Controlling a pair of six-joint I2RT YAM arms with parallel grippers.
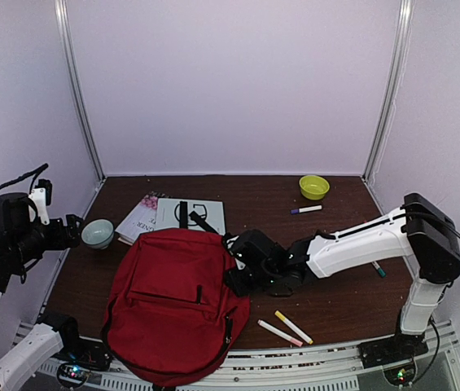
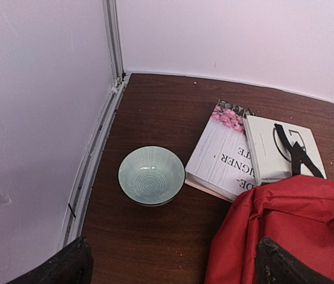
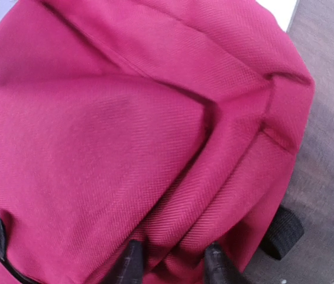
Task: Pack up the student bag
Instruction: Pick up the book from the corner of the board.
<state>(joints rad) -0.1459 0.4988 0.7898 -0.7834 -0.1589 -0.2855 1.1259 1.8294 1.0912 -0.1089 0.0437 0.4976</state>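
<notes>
student bag (image 1: 177,301) lies flat on the near left part of the dark wooden table (image 1: 343,285), front pocket up, zippers closed, its far end lapping over a white book (image 2: 270,151) whose cover is crossed by a black strap. just left of that book, and partly under it, lies a second book (image 2: 223,157) with pink flowers on its cover. the right gripper (image 3: 171,263) is at the bag's right edge near its far end, fingers drawn close together with a ridge of the red fabric pinched between them (a black strap end (image 3: 282,231) pokes out beside it on the table). the left gripper (image 2: 172,269) hangs above the table's left side with its fingers (image 2: 60,266) spread wide apart and nothing between them; below it sits a pale green ribbed bowl (image 2: 151,176), near the books but not touching them. at the far right stands a small yellow-green bowl (image 1: 313,186), with a purple-capped marker (image 1: 306,209) just nearer. a yellow marker (image 1: 292,327) and a pink one (image 1: 278,332) lie side by side near the front edge, right of the bag, and a teal marker (image 1: 378,269) lies by the right arm.
</notes>
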